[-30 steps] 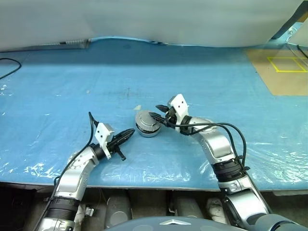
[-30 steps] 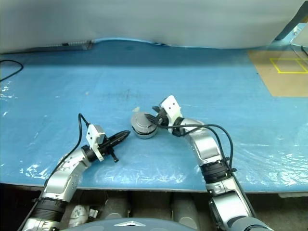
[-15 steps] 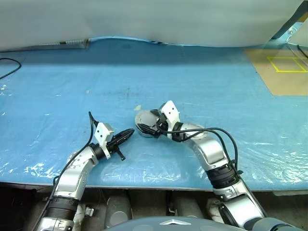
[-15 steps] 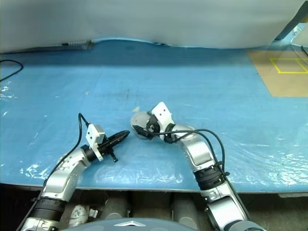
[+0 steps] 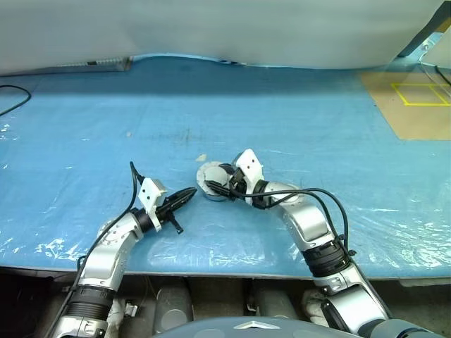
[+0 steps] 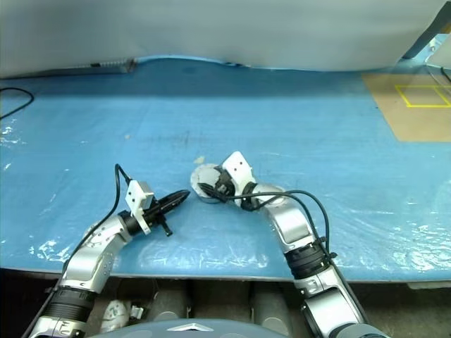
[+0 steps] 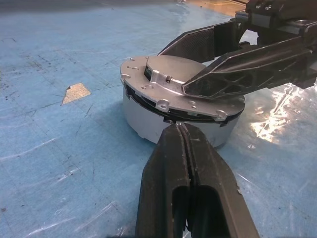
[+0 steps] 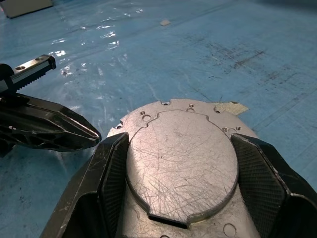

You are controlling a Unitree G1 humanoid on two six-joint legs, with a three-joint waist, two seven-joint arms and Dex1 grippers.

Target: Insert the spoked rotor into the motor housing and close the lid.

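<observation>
A round silver motor assembly point(image 5: 213, 184) sits on the blue plastic-covered counter point(image 5: 296, 120), just below the centre of the left eye frame. Its flat, scratched metal lid point(image 8: 181, 161) lies on top of a pale cylindrical body; in the left wrist view the lid point(image 7: 173, 79) sits slightly skewed, with a dark gap showing along the near edge. The rotor and copper windings cannot be made out.

The right end effector point(image 5: 220, 184) reaches in from the lower right of the frame. Its two black fingers point(image 8: 111, 173) are spread wide and flank the lid on opposite sides, close against its rim; whether they actually press on it is unclear.

The left end effector point(image 5: 189, 194) lies to the lower left of the assembly, fingers pressed fully together and holding nothing, its tip point(image 7: 177, 130) pointing at the side wall of the body, right beside it.

A small pale scrap point(image 7: 75, 92) lies on the counter near the assembly.
</observation>
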